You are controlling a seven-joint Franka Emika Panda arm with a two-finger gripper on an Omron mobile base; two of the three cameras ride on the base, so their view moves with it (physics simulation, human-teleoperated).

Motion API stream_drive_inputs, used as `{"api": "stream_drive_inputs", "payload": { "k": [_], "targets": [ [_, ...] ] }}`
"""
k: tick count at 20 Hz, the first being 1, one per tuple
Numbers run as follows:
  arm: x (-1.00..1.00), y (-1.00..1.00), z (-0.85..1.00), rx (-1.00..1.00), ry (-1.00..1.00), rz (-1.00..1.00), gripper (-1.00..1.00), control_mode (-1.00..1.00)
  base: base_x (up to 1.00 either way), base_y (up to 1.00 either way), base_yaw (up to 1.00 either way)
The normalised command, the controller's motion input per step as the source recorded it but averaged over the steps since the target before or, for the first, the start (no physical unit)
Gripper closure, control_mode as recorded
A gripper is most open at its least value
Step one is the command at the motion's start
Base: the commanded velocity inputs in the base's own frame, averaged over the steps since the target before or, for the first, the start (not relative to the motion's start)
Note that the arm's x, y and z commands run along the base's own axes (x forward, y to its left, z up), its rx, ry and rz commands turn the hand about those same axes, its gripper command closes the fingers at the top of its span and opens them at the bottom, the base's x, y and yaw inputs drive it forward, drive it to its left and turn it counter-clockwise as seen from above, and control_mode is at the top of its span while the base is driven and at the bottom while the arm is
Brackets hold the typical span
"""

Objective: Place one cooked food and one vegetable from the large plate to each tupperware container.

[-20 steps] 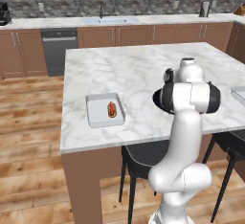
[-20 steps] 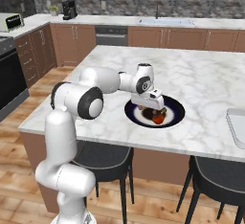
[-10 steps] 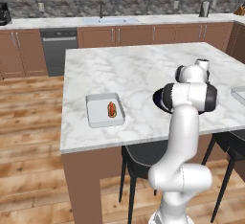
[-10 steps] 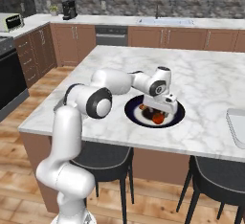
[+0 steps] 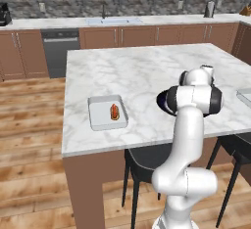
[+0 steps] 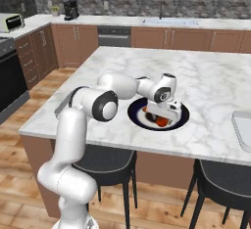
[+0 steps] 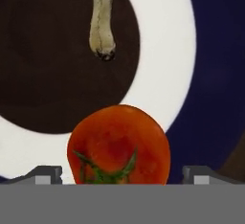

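Note:
The large plate [image 6: 134,113] lies near the island's front edge, its navy rim [image 7: 215,74] running down the right of the hand view. On it sit a red tomato [image 7: 119,144] with a green stem and a pale mushroom [image 7: 102,22] farther in on the brown centre. My gripper [image 6: 164,118] hangs low over the plate, open, with one fingertip [image 7: 48,174] on each side of the tomato [image 6: 162,122] and a small gap at both sides. One tupperware container [image 5: 108,111] holds a hot dog [image 5: 114,111]. The second container [image 6: 242,130] lies at the right.
My own arm [image 5: 193,101] hides most of the plate [image 5: 163,102] in the left base view. Dark stools [image 6: 223,186] stand under the island's front edge. The back counter carries a sink [image 5: 113,21].
The hand has swung right across the plate and dropped lower, so it now sits down around the tomato. The food and containers have not moved.

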Motion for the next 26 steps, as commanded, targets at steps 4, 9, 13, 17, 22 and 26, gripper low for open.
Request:
{"api": "stream_drive_inputs", "payload": {
  "k": [4, 9, 13, 17, 22, 26],
  "targets": [
    [0.00, 0.21, -0.24, 0.00, 0.00, 0.00, -1.00, -1.00, 0.00, 0.00, 0.00],
    [0.00, 0.00, -0.04, 0.00, -0.04, 0.00, -1.00, -1.00, 0.00, 0.00, 0.00],
    [0.00, 0.00, 0.00, 0.00, 0.00, 0.00, 1.00, -1.00, 0.00, 0.00, 0.00],
    [-0.02, 0.13, 0.00, 0.00, 0.00, 0.00, 1.00, -1.00, 0.00, 0.00, 0.00],
    [-0.29, 0.80, 0.59, -0.01, -0.02, 0.15, 1.00, -1.00, 0.00, 0.00, 0.00],
    [-0.08, 1.00, 1.00, -0.01, -0.07, 0.29, 1.00, -1.00, 0.00, 0.00, 0.00]
  ]
}}
